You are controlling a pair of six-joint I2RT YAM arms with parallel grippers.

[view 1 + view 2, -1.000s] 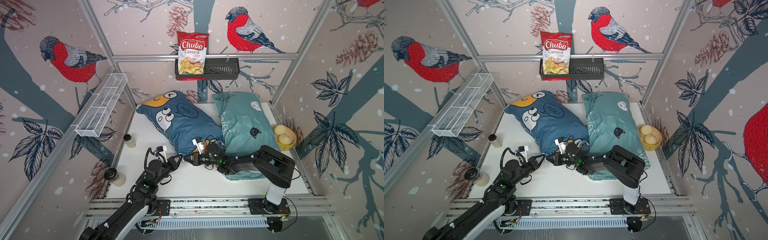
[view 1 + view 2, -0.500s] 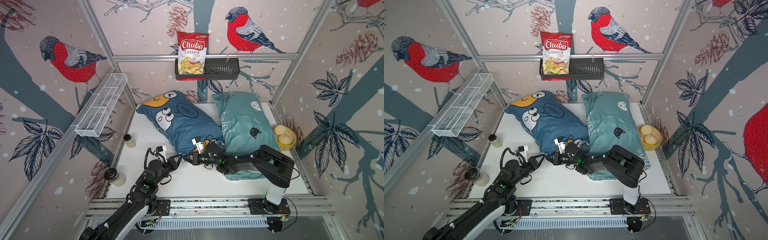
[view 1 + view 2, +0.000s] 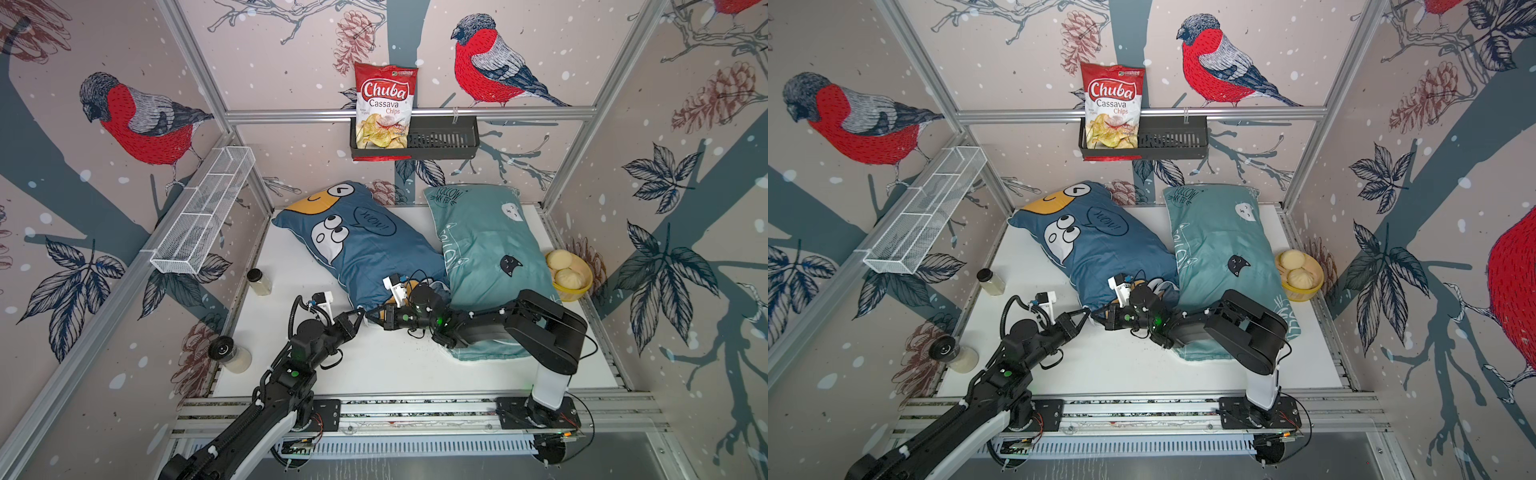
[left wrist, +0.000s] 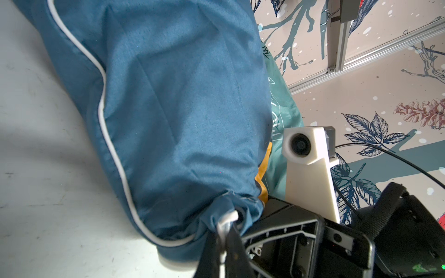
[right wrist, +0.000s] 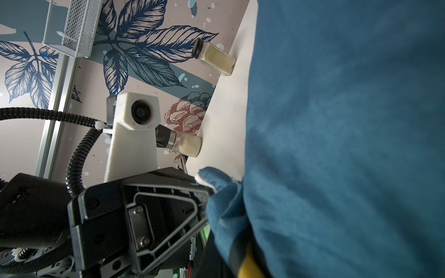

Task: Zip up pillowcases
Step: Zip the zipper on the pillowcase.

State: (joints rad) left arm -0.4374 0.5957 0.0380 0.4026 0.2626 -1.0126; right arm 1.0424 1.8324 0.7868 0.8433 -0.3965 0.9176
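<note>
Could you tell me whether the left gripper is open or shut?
Shut: in the left wrist view the left gripper pinches the white-piped corner of the dark blue pillowcase, with no gap between its fingers.

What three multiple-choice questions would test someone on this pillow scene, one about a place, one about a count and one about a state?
1. Where is the chips bag?
A. in the black wall basket
B. in the white wire rack
C. flat on the table

2. How many buns show in the yellow bowl?
A. one
B. two
C. four

3. What is the left gripper doing?
A. open, holding nothing
B. shut on a bun
C. shut on a corner of the dark blue pillowcase

Answers:
1 A: both top views show the bag standing in the basket, which hangs on the back rail.
2 B: two pale round buns show in the bowl.
3 C: the left wrist view shows the fingers pinched on the piped corner fabric.
</note>
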